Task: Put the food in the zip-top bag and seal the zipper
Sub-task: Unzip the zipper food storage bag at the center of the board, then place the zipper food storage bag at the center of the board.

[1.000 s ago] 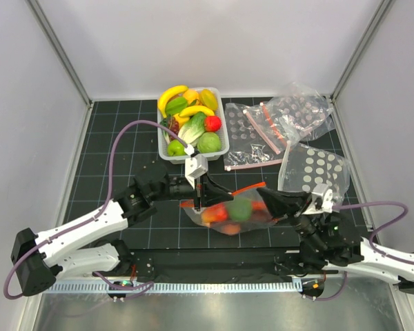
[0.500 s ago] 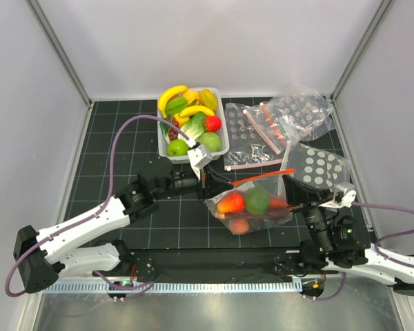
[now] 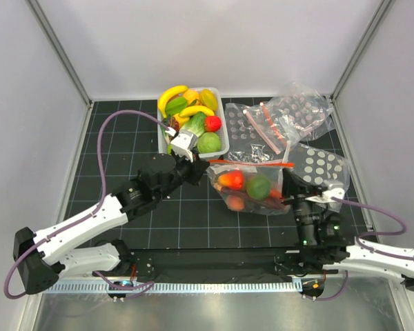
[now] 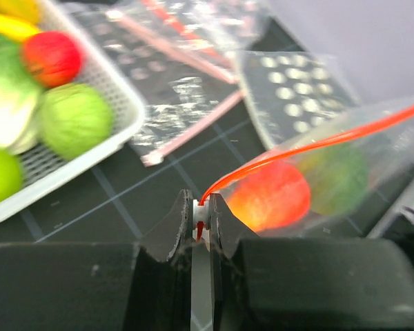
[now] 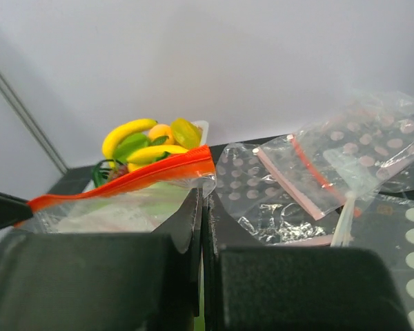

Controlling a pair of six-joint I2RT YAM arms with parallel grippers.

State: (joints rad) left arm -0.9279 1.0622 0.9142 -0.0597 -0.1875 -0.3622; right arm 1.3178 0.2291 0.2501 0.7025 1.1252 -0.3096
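- The worktop is a black mat with a grid. The white tub of spare food sits at 12 o'clock and the spare bags lie at 2 o'clock.
- The zip-top bag has moved. A second ago it hung low near 6 o'clock. Now it is held up just off the middle, at about 4 o'clock, between the two arms.
- The zipper has changed too. Before, it was bent and tilted, and the mouth looked open. Now it is pulled into one straight, flat line from 9 o'clock to 3 o'clock.
- I think this means the filling is done and the bag is pulled tight for closing. I cannot tell if the strip is pressed shut yet.
- The left gripper is clenched tight. It pinches the 9 o'clock end of the zipper between its tips.
- The right gripper is clenched too, with almost no gap. It grips the clear edge of the bag at the 3 o'clock side, just under the strip.
- The food is inside the bag. A green piece lies beside an orange-red piece, and more small pieces sit under them.
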